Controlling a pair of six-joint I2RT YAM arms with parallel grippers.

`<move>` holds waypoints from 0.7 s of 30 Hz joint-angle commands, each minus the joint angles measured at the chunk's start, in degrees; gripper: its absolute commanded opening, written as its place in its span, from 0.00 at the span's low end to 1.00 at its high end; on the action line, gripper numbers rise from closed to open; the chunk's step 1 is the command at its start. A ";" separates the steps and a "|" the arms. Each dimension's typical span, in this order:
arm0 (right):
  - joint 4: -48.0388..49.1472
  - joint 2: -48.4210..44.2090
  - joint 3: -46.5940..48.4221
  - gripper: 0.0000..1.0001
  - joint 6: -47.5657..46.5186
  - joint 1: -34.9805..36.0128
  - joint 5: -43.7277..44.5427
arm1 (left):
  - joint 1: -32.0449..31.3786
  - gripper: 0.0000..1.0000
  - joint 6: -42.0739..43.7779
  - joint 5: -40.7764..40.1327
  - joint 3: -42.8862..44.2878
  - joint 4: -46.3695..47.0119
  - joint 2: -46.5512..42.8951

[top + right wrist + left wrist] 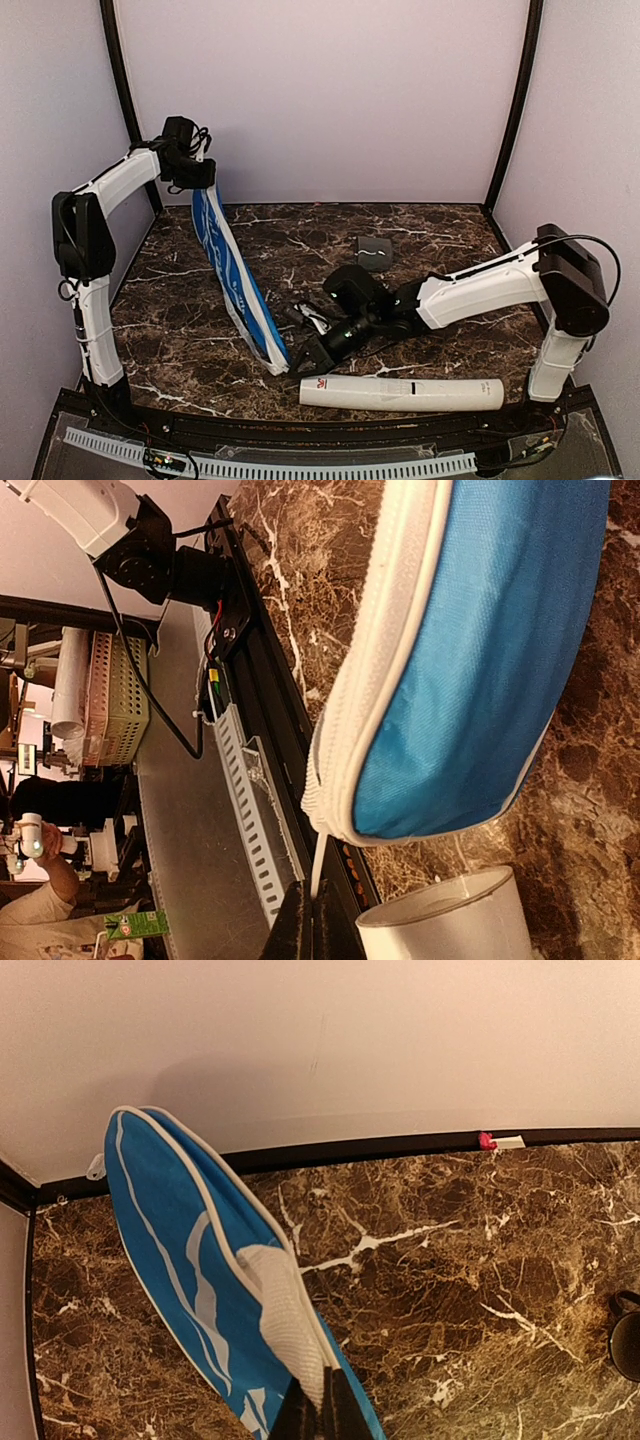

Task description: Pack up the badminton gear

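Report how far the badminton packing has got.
Not done yet, though no racket or shuttlecock lies loose in view, and the blue bag hides its contents. In hand: the left tool holds the bag's far end up while the right tool pinches its white pull at the near end. Left: the white tube lies outside the bag, and a small dark item sits behind.

Blue zip bag (232,275) hangs slanted: top end clamped in L gripper (197,182) at back-left, bottom end held low above marble tabletop (440,230) w/ R gripper (303,360) pinched closed on it. Long white tube (400,393) lies flat along near edge, just beside R gripper. Small dark grey item (373,252) sits mid-tabletop, apart.
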 commanded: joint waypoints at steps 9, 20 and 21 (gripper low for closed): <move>-0.93 -10.98 -6.00 0.00 3.72 -5.57 4.19 | 1.16 0.00 3.99 -5.72 -1.59 3.88 2.14; -10.56 -15.54 -13.68 0.00 -1.19 -17.18 9.79 | 1.16 0.00 1.64 -2.03 -3.05 3.48 5.39; -10.97 -15.62 -14.41 0.00 -1.74 -18.06 9.90 | 1.07 0.00 1.33 -1.54 -3.49 3.40 5.39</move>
